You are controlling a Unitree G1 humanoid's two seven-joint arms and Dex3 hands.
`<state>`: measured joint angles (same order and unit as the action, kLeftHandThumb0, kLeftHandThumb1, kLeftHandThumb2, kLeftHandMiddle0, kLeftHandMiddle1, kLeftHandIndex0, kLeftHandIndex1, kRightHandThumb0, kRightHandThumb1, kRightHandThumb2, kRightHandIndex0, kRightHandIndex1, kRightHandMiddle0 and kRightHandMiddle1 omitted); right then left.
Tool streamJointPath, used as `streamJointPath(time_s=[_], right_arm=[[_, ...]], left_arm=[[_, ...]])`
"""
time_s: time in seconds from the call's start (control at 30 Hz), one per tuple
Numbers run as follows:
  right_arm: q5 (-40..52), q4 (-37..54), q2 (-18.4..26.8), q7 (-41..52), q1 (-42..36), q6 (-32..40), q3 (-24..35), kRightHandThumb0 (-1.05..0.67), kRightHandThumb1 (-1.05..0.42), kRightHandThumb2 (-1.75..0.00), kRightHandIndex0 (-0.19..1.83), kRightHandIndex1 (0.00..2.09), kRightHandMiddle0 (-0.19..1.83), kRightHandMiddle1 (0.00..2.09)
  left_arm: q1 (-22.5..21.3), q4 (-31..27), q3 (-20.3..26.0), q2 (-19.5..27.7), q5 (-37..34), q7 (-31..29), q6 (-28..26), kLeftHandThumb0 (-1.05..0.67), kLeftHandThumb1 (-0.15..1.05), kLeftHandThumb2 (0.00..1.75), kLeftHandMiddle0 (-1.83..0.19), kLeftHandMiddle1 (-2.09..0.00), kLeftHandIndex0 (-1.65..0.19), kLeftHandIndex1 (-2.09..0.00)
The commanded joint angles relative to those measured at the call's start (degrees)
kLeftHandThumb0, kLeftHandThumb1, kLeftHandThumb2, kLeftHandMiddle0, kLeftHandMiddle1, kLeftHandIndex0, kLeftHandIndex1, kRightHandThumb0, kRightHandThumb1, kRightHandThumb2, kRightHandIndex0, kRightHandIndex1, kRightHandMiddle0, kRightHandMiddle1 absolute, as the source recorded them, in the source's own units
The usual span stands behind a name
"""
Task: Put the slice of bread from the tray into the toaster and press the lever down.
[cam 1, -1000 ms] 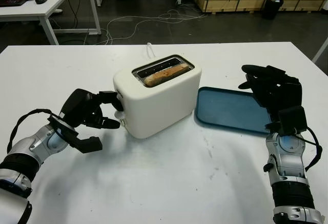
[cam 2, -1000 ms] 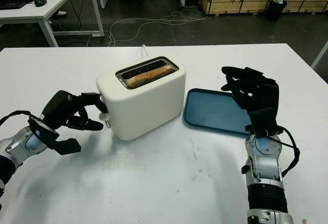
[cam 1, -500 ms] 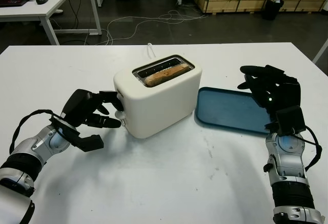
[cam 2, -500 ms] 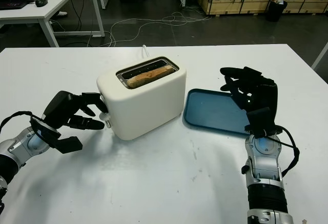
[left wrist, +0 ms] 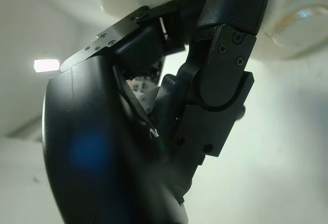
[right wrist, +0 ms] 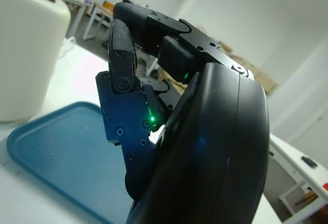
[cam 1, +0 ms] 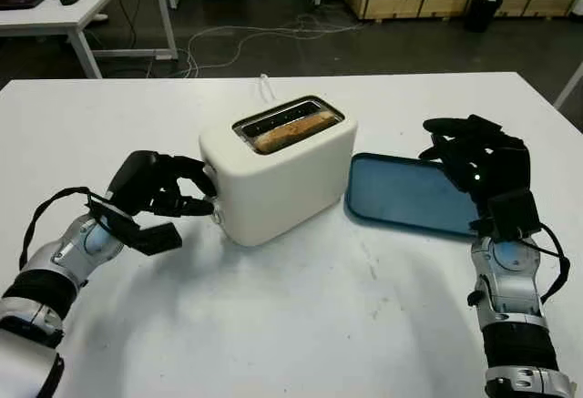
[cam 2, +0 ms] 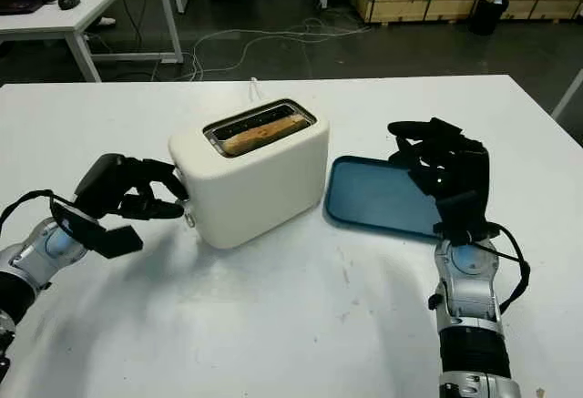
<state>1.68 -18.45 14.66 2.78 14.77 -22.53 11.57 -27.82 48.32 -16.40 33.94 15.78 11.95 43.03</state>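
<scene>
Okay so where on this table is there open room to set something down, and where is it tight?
The widest bare patch is the near table, between the two arms and in front of the toaster. The far strip behind the toaster is bare too. The blue tray holds nothing, but the right hand hangs closed over its right end. It is tight at the toaster's left end, where the left hand crowds it.

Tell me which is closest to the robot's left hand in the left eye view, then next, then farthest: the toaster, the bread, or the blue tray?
Measured from the left hand, at the toaster's end:
1. Toaster: right beside the fingers, mid-table.
2. Bread: in the toaster's top slot, a bit farther.
3. Tray: on the toaster's far side, by the right hand.
</scene>
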Motion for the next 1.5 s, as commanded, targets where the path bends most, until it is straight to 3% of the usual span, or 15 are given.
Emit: streamJointPath(time_s=[0.0, 0.2, 0.53, 0.63, 0.77, 1.03, 1.13, 1.27, 1.47], right_arm=[[0.5, -0.7, -0.3, 0.1, 0.6, -0.7, 0.0, -0.4, -0.92, -0.23, 0.83, 1.17, 0.96, 0.55], [0.3, -0.3, -0.5, -0.2, 0.5, -0.6, -0.1, -0.41, -0.92, -0.23, 0.85, 1.15, 0.96, 0.53], [0.4, -0.4, -0.8, 0.1, 0.5, -0.5, -0.7, -0.39, -0.92, -0.23, 0.85, 1.17, 0.97, 0.49], [-0.2, -1.0, -0.6, -0.3, 0.7, -0.9, -0.9, -0.39, -0.92, -0.24, 0.84, 1.17, 0.97, 0.47], [0.1, -0.9, -0.6, -0.1, 0.7, -0.7, -0.9, -0.39, -0.92, -0.24, 0.84, 1.18, 0.97, 0.45], [-0.1, -1.0, -0.3, 0.2, 1.0, -1.1, -1.1, -0.4, -0.92, -0.23, 0.84, 1.21, 1.01, 0.45], [-0.3, -1.1, -0.3, 0.0, 1.1, -0.7, -1.3, -0.4, -0.92, -0.23, 0.83, 1.21, 1.0, 0.44], [0.1, -1.3, -0.4, 0.3, 1.3, -1.0, -1.3, -0.4, -0.92, -0.23, 0.84, 1.21, 1.01, 0.44], [0.3, -1.2, -0.6, 0.4, 1.4, -0.8, -1.3, -0.41, -0.92, -0.22, 0.83, 1.2, 1.01, 0.45]], left_arm=[[0.9, -1.1, 2.9, -1.0, -0.2, 0.4, -3.5, -1.05, 0.92, 0.27, -1.54, -1.12, -1.54, -0.72], [1.5, -6.3, 9.6, -4.5, -0.4, 3.5, -7.7, -1.05, 0.92, 0.39, -1.53, -1.37, -1.31, -1.15], [5.0, -18.5, 16.8, -7.6, -1.2, 2.3, -15.9, -1.05, 0.92, 0.43, -1.57, -1.51, -1.22, -1.4], [5.9, -20.4, 17.5, -7.5, -0.8, 2.0, -15.7, -1.05, 0.92, 0.39, -1.56, -1.49, -1.19, -1.34], [6.5, -19.9, 18.2, -5.8, -1.3, 0.0, -8.9, -1.05, 0.92, 0.36, -1.43, -1.45, -1.11, -1.12], [7.1, -21.2, 21.0, -1.2, -4.5, -6.7, 1.0, -1.05, 0.92, 0.39, -1.25, -1.71, -0.93, -0.87], [7.9, -21.4, 20.7, 1.4, -5.2, -11.4, 4.3, -1.05, 0.92, 0.35, -1.18, -1.68, -0.96, -0.69], [8.4, -22.0, 19.6, 4.6, 0.6, -13.3, 6.6, -1.05, 0.92, 0.42, -1.2, -1.66, -0.99, -0.56], [8.0, -22.6, 17.6, 6.0, 9.8, -11.6, 9.2, -1.05, 0.92, 0.58, -1.14, -1.74, -0.92, -0.59]])
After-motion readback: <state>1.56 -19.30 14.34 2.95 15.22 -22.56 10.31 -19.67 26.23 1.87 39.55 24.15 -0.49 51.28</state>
